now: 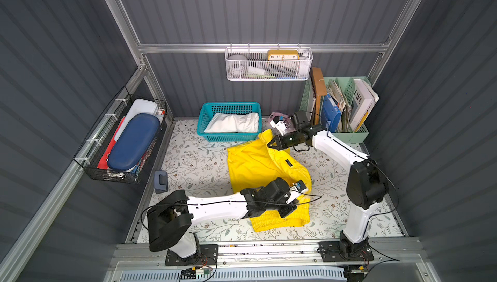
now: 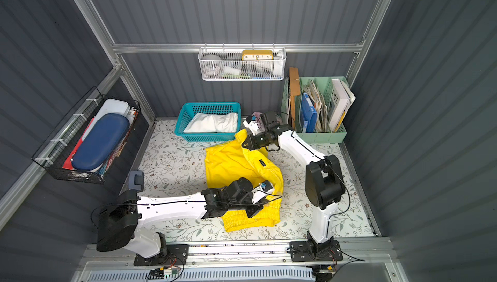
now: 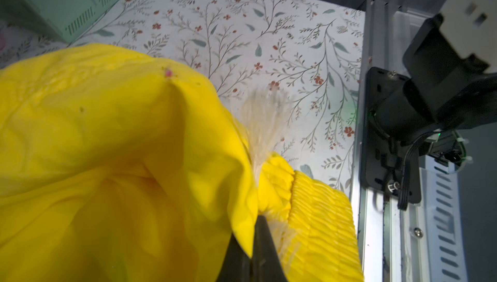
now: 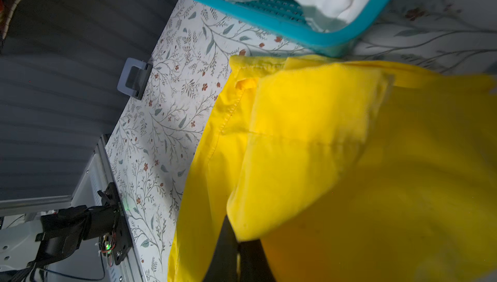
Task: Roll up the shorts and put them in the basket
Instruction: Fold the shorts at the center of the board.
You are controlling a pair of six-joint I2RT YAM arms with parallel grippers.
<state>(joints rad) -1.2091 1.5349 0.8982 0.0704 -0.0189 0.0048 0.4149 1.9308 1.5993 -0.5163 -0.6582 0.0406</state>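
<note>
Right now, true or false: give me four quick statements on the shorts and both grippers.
1. The white shorts lie in the teal basket. True.
2. The yellow shorts are rolled into a tight bundle. False: they lie loosely spread and rumpled on the table.
3. The right gripper is shut on the yellow shorts at the end nearest the basket. True.
4. The left gripper hangs open above the cloth. False: it is shut on the yellow shorts, close to the gathered waistband.
</note>
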